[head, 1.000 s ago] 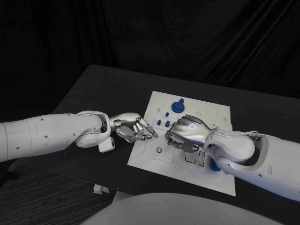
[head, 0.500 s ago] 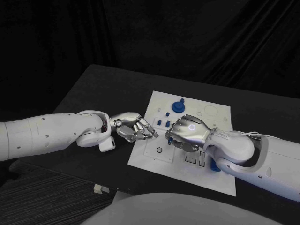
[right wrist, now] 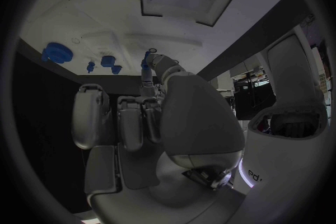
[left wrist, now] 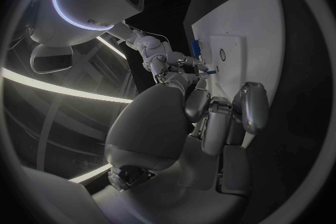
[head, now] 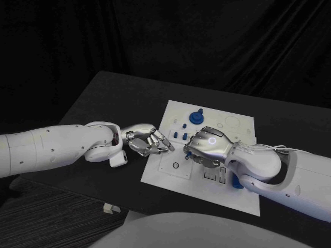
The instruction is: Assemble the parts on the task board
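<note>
A: Where is the task board (head: 240, 194)?
B: In the head view it lies right of centre on the black table (head: 98, 98), white, with a large blue part (head: 197, 115) standing near its upper edge and small blue pegs (head: 179, 135) just below that.
A: And the right hand (head: 207, 146)?
B: Over the middle of the board, fingers curled. Its wrist view shows a thin blue part (right wrist: 145, 63) pinched at the fingertips, above the board.
A: The left hand (head: 148, 141)?
B: At the board's left edge, centre of the frame, fingers loosely bent and apart, holding nothing.
</note>
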### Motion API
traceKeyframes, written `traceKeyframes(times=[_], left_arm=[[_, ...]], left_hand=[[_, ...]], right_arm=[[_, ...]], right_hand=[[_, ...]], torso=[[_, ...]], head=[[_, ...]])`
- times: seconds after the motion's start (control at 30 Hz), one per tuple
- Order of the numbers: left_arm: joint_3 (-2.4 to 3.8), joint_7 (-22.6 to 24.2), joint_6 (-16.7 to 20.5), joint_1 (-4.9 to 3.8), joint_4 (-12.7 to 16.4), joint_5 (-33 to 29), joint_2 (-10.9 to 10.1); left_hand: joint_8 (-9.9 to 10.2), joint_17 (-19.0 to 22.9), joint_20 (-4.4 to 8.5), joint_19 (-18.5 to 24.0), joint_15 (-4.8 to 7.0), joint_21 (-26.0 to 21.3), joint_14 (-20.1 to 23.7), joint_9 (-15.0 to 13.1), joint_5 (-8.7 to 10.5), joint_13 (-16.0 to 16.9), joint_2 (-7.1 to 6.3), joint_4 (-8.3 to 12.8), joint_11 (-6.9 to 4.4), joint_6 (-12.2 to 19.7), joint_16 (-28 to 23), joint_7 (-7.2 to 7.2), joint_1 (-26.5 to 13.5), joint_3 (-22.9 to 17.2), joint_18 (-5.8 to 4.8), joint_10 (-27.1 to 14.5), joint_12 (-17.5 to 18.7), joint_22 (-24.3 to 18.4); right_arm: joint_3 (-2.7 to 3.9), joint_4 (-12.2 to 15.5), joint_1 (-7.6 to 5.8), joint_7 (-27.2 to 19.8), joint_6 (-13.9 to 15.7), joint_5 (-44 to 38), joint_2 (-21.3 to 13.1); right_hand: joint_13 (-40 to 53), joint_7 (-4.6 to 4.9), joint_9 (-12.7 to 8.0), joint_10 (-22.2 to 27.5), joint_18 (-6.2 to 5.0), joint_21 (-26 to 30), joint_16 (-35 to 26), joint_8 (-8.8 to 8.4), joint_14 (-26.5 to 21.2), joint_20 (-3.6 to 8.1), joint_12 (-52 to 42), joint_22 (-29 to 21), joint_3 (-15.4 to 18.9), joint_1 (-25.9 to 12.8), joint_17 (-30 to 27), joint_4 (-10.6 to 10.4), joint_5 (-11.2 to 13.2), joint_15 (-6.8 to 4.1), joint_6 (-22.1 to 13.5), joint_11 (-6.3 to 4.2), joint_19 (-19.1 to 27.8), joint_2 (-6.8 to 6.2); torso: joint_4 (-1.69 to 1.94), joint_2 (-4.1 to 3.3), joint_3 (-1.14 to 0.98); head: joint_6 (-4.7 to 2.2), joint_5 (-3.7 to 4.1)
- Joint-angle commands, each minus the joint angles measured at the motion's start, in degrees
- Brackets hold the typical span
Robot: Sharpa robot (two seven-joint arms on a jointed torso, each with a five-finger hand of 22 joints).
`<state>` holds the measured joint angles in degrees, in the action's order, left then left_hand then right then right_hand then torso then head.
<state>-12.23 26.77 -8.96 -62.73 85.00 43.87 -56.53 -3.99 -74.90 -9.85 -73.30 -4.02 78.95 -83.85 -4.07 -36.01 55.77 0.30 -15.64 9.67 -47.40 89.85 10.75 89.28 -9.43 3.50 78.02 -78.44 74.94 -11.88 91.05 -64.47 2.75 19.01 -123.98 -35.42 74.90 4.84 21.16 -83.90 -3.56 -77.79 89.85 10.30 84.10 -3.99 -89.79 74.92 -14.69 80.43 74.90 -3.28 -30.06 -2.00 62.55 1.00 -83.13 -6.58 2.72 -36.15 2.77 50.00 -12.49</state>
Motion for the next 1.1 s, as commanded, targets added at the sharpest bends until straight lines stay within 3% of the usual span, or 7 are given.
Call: traceKeyframes(times=[0.03, 1.1], left_arm=[[0.04, 0.69, -0.35, 0.05, 0.04, -0.1, 0.12], [0.04, 0.46, -0.48, 0.05, -0.34, -0.1, 0.05]], left_hand=[[-0.34, -15.1, -0.03, 0.5, 0.32, -0.27, -6.15, -0.08, -0.29, 34.23, -0.56, -0.06, -3.26, -0.3, 0.15, 0.07, -0.16, -0.35, 0.58, 11.98, -11.56, 6.98], [-0.19, -15.1, -0.1, 0.56, 0.26, -0.34, -6.15, -0.02, -0.32, 34.23, -0.6, -0.09, -3.27, -0.2, 0.15, 0.12, -0.29, -0.44, 0.59, 11.98, -11.56, 6.98]], right_arm=[[0.01, -0.1, 0.06, 1.68, -1.16, -0.83, 0.12], [0.01, 0.09, 0.37, 1.78, -0.82, -0.83, 0.45]], right_hand=[[15.1, 0.18, 0.03, -6.1, 0.68, 0.22, 0.15, 0.06, 5.9, -0.15, -0.21, 11.25, -0.05, 0.63, 15.1, 0.3, 0.36, -0.16, 0.04, 0.13, 0.16, -0.05], [15.1, 0.25, 0.02, -6.1, 0.67, 0.29, 0.15, -0.11, 5.9, -0.21, -0.21, 11.24, -0.07, 0.45, 15.1, 0.28, 0.89, -0.09, 0.07, 0.23, 0.18, -0.01]], torso=[[-0.01, -0.02, 0.0], [0.05, -0.02, 0.05]], head=[[0.0, 0.04], [0.0, -0.04]])
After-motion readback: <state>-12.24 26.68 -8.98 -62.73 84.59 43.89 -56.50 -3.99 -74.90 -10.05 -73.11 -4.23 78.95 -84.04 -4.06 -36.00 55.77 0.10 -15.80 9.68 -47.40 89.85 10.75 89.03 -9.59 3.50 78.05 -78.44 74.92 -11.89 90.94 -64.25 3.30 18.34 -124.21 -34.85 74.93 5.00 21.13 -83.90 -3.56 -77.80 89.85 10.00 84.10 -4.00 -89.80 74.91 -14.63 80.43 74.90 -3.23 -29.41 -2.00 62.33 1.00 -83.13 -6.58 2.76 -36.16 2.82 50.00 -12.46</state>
